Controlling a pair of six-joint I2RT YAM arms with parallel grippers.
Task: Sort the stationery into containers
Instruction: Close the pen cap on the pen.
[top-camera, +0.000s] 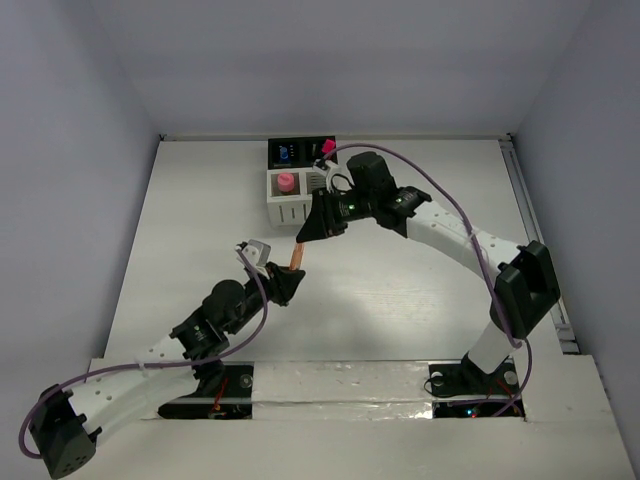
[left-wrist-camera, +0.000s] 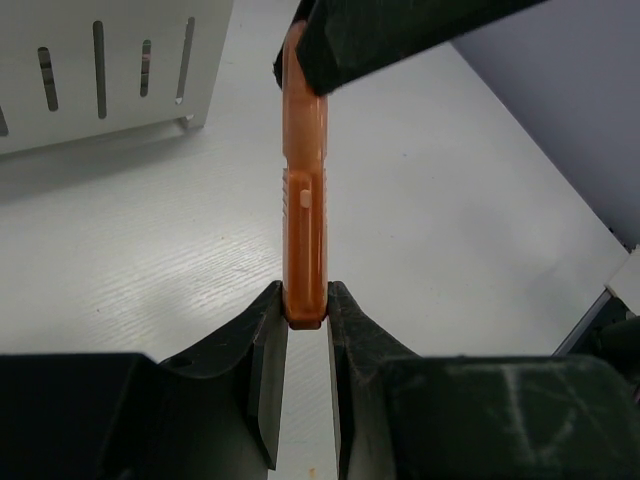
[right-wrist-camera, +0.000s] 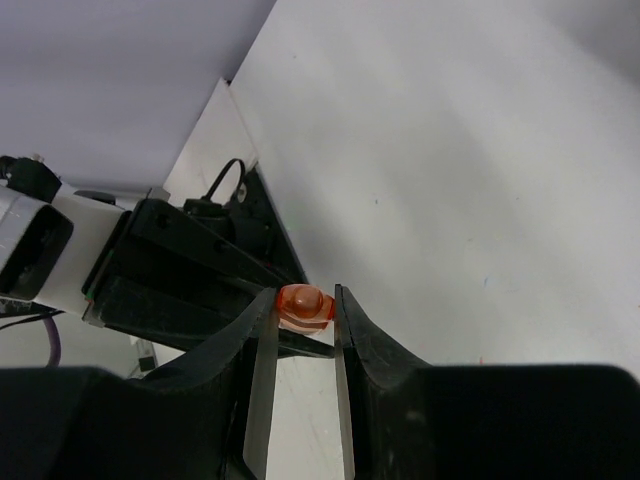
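Pinching one orange pen (top-camera: 297, 256) from both ends, held up clear of the table (top-camera: 200, 220). Closed narrow on its near end with the left gripper (left-wrist-camera: 305, 312), fingers pressed against both sides of the barrel. Closed narrow on its far end with the right gripper (right-wrist-camera: 304, 306), with the rounded orange tip showing between the fingertips. Stretched straight from one set of fingers to the other, slanted in the overhead view, touched by nothing else.

Just beyond the right gripper and slightly to its left in the overhead view: a block of four cups (top-camera: 280, 205). Nearest the grippers, two white slotted cups (top-camera: 292, 213); behind those, two black cups (top-camera: 274, 152). Standing in the left white cup, a pink-capped marker (top-camera: 286, 182). Poking out of the right black cup, close beside the right wrist, a pink item (top-camera: 328, 147). Showing inside the left black cup, a blue item (top-camera: 288, 153). Up and to the left of the left gripper in its own camera, a white slotted wall, well apart from the pen.
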